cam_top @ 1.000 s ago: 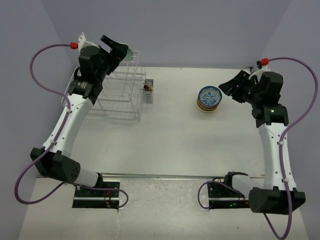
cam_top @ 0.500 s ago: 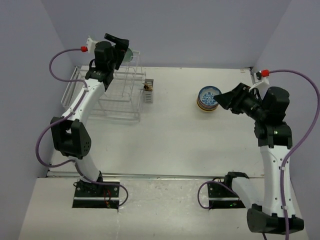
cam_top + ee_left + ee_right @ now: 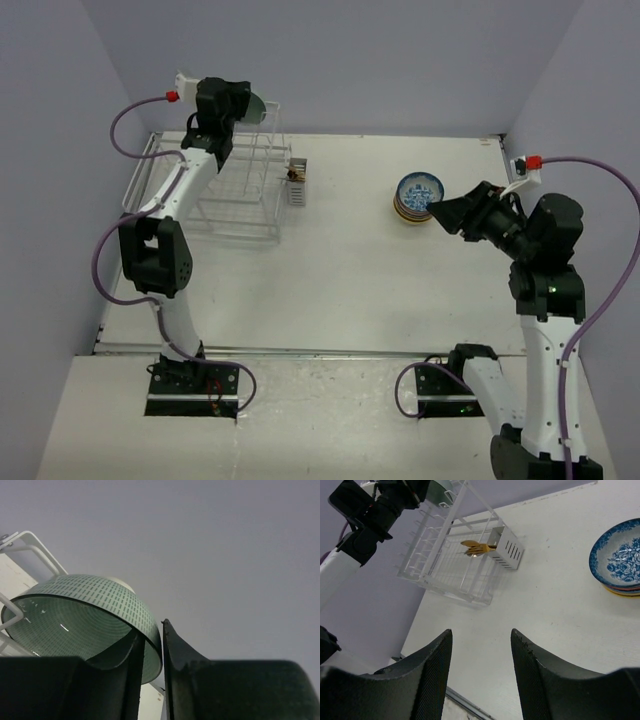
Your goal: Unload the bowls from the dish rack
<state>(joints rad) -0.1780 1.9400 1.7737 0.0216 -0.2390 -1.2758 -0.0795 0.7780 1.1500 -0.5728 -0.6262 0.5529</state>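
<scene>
Pale green bowl with dark dashes, blue-and-white patterned bowl, white dish rack

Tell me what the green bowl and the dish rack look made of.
The green bowl: probably glazed ceramic, glossy; bright glints inside, printed dashes outside. The dish rack: likely metal wire, white-coated; thin rigid evenly white rods.

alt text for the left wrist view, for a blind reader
The left gripper pinches the rim of a pale green bowl with a dashed pattern, one dark finger inside it and one outside. The bowl rests against white wires of the dish rack; plain grey wall behind.
</scene>
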